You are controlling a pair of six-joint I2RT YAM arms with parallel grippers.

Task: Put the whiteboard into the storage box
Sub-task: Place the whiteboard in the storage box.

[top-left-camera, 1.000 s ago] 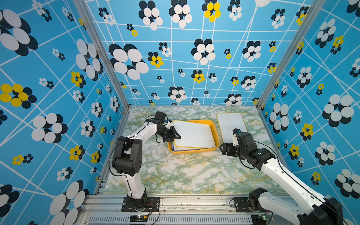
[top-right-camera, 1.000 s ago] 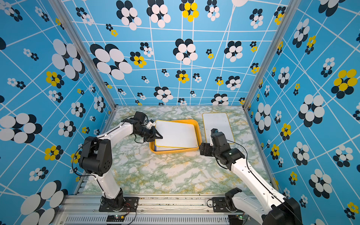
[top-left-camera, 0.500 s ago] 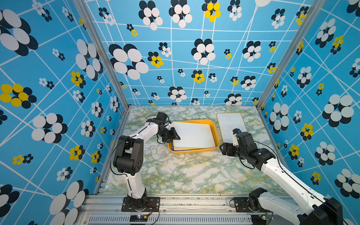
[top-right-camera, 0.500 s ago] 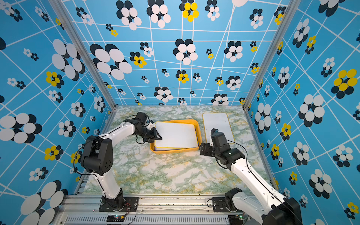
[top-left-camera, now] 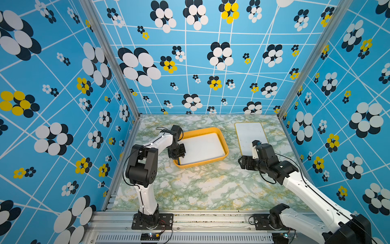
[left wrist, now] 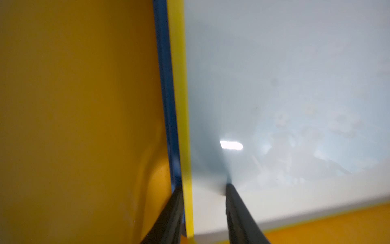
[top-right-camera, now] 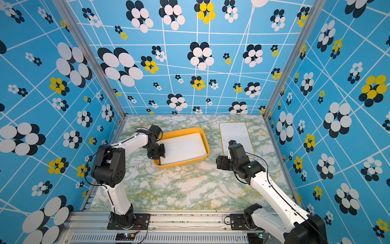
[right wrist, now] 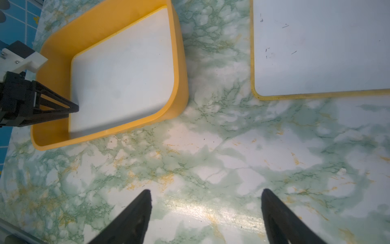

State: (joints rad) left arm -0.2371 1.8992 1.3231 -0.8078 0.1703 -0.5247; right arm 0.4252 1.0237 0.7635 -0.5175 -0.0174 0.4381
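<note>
Straddling the edge of the whiteboard (top-left-camera: 201, 147) inside the storage box (right wrist: 59, 52) with the left end effector (left wrist: 203, 188) — pinching or parted, cannot tell. Spread and empty at the right end effector (right wrist: 205, 191). Could drag it back out if raised while clamped.

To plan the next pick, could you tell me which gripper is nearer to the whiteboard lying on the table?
Right. The right gripper hovers just off that whiteboard's near corner; the left gripper is at the storage box's farther end.
</note>
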